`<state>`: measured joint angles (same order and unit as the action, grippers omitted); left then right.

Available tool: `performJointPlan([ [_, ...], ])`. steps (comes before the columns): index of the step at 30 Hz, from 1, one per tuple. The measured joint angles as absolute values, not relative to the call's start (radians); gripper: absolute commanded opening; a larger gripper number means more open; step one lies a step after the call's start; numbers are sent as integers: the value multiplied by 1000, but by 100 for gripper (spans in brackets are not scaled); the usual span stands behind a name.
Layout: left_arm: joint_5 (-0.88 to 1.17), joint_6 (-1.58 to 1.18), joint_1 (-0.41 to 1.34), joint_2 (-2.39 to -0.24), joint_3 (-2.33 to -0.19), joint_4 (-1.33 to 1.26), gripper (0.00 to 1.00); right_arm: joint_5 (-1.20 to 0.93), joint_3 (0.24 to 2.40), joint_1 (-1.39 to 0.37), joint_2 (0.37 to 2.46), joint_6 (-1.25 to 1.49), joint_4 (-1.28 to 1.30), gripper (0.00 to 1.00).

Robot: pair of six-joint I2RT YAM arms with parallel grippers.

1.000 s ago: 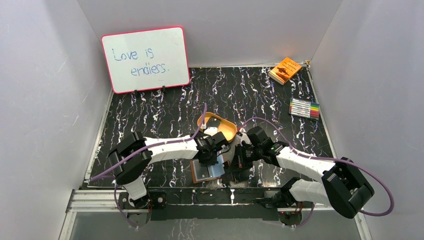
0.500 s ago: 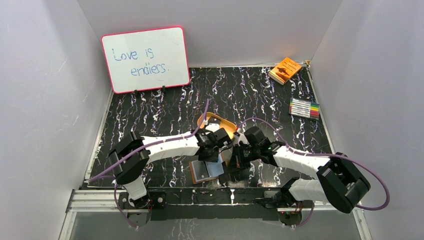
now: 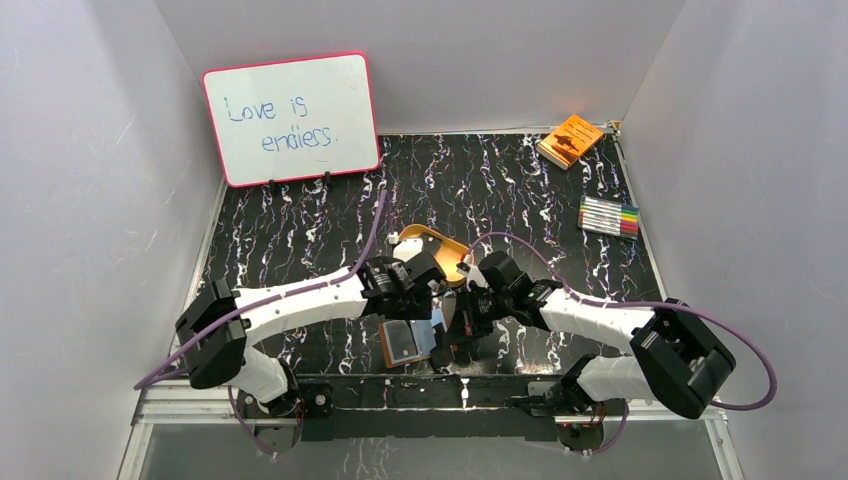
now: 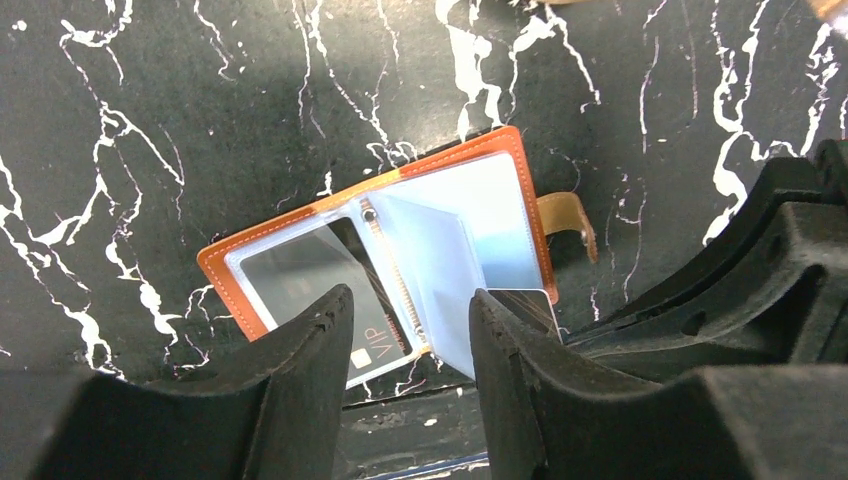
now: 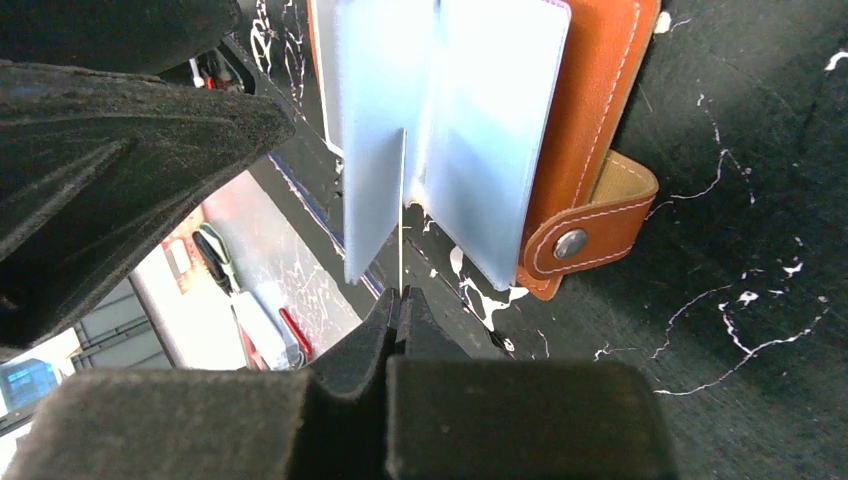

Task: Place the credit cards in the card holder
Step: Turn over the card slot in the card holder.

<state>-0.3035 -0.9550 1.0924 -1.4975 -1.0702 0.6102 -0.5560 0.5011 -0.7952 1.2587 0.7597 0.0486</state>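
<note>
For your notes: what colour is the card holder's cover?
Orange-brown card holder, clearest in left wrist view.

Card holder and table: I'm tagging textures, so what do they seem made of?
The card holder looks like smooth orange-brown leather or an imitation, given the pale stitched edge; its sleeves are clear glossy plastic, its snap shiny metal. The table looks like black white-veined marble, perhaps only a print.

Folding leather card holder: orange-brown, pale stitching, clear bluish sleeves. Flat plastic card: black, white "VIP". Thin edge-on card: white edge. Marble-look tabletop: black, white veins. Rectangular whiteboard: pink frame, blue writing. Small booklet: orange. Marker pack: multicoloured.
</note>
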Motion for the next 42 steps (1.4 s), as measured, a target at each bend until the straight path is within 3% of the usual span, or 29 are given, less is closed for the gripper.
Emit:
performJointPlan([
  [24,-337,-1025,1090,-1375,-952,514,56,-545,533,-823,1306,760,49,0],
  [33,-310,-1031,1066,-1383,-874,452,54,-545,541,-826,1312,759,49,0],
  [42,-284,-1033,1050,-1411,-825,399,43,-545,541,-827,1312,759,48,0],
])
